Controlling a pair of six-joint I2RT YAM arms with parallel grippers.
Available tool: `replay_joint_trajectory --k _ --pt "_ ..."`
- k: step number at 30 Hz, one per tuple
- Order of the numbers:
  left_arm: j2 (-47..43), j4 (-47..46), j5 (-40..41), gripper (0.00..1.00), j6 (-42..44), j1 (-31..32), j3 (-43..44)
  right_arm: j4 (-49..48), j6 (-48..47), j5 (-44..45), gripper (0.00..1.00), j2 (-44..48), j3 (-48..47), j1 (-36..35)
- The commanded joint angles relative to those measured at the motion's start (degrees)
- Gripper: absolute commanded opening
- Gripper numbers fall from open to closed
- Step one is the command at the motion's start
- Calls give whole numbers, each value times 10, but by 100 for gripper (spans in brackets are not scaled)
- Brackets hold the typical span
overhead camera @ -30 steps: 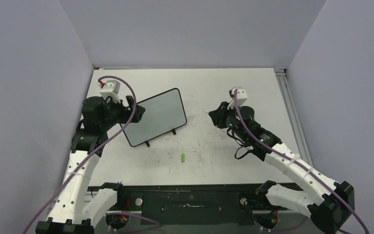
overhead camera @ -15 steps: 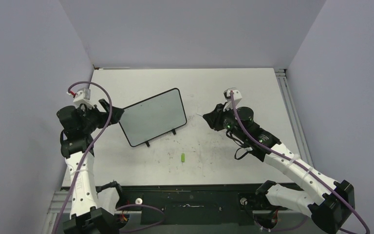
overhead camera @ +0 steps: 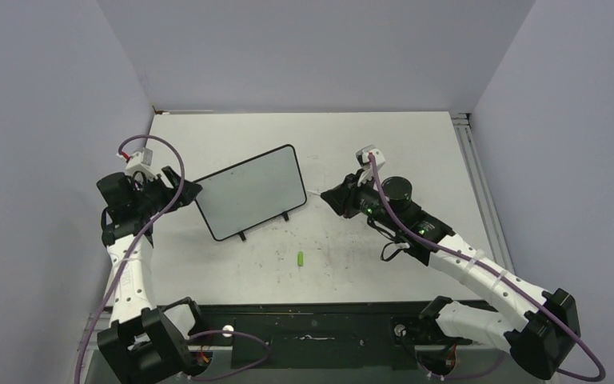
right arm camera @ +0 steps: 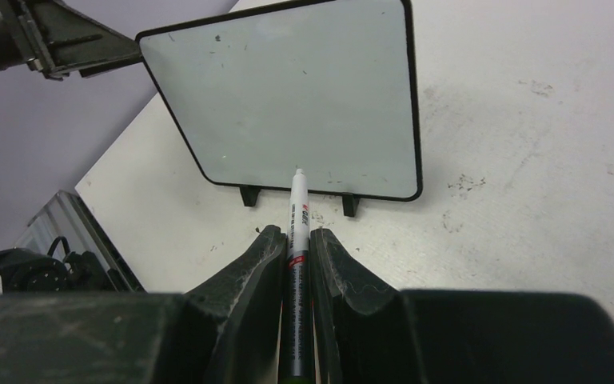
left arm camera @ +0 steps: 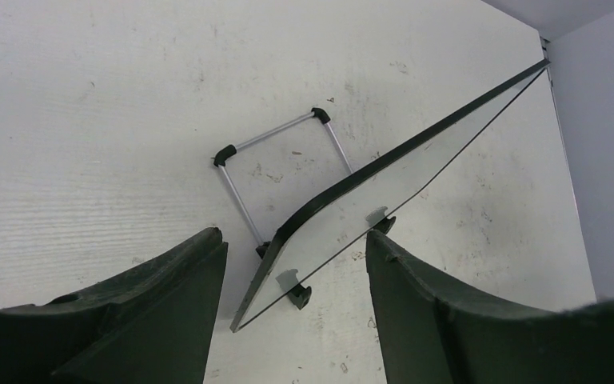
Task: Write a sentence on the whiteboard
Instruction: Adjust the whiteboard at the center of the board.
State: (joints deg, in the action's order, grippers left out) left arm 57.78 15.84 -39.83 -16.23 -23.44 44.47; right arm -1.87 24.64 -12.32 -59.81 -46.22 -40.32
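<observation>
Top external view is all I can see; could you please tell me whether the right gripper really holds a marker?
Observer: Yes. In the right wrist view, the right gripper is shut on a white marker, tip pointing at the whiteboard.
Operator: Thank you. Is anything written on it?
Observer: No lettering. Close up, the face shows only a few small dark specks.
Operator: And the left gripper?
Observer: In the left wrist view, the left gripper is open, its jaws on either side of the board's near corner and apparently not touching it. A wire stand props the board from behind.
</observation>
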Motion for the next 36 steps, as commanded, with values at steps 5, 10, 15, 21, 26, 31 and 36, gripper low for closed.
replay_joint_trajectory --k 5,10,15,21,26,31,36 --pt "44 -25 -31 50 34 -5 25 -57 -22 -36 6 -13 0 -26" --pt "36 -40 -49 36 26 1 11 -60 -26 -36 6 -16 0 -33" --pt "28 -16 -22 26 37 19 7 -60 -28 -36 6 -18 -2 -39" --pt "5 16 23 18 52 50 -2 -60 -29 -35 7 -19 -4 -44" --pt "-15 26 48 11 56 69 -14 -63 -30 -34 7 -21 -4 -48" --pt "-11 31 47 7 61 85 -16 -62 -32 -33 8 -20 -4 -51" --pt "-14 38 49 5 67 123 -21 -61 -32 -29 8 -18 -1 -54"
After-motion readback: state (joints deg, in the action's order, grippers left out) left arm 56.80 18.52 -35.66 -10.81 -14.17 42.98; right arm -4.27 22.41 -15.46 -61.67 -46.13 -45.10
